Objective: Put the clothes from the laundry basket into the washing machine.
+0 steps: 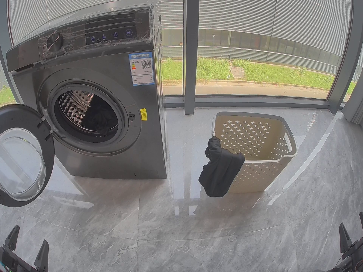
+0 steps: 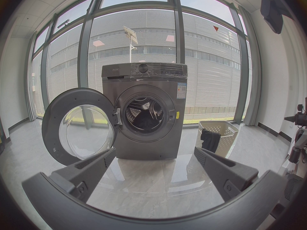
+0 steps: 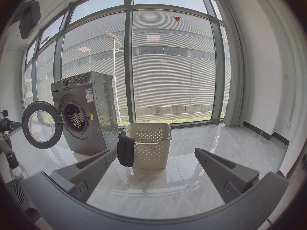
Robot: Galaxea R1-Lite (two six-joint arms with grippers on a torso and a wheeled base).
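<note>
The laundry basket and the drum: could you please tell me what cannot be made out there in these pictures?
- Laundry basket floor, head view: hidden by its near wall, so more clothes beyond the black garment on its rim cannot be ruled out.
- Washing machine drum, head view: the dark shape inside is in shadow; clothing or not, unclear.

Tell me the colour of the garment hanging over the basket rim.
The garment is black; head view shows it best.
</note>
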